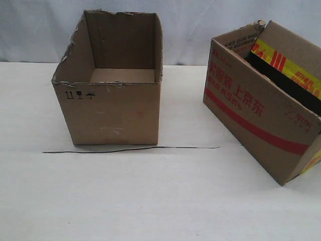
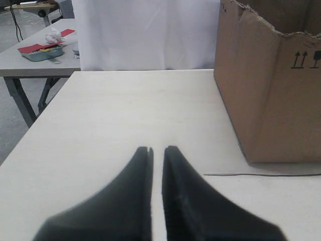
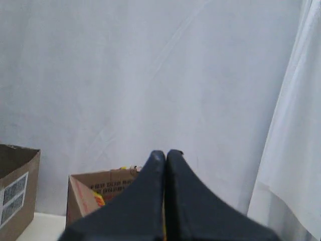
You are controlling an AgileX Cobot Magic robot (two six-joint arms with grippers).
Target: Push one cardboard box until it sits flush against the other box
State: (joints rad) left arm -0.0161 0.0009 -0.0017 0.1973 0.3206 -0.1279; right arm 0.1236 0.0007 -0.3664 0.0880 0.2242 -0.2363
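The cardboard box (image 1: 261, 120), with a red stripe, red print and yellow-and-red tape, stands skewed at the right of the white table (image 1: 150, 201). The other box (image 1: 113, 85), plain with a ragged rim and small black symbols, stands left of centre, a wide gap between the two. Neither gripper shows in the exterior view. My left gripper (image 2: 157, 148) hovers low over the table beside the plain box (image 2: 271, 100), its fingers drawn to a thin slit with nothing in it. My right gripper (image 3: 166, 152) is shut and empty, raised, with the taped box (image 3: 98, 188) beyond it.
A thin black line (image 1: 130, 149) runs along the table in front of the plain box. A white curtain (image 1: 200, 25) hangs behind. A side table (image 2: 30, 65) with red and teal items stands off the table's left edge. A labelled brown box corner (image 3: 17, 191) shows in the right wrist view.
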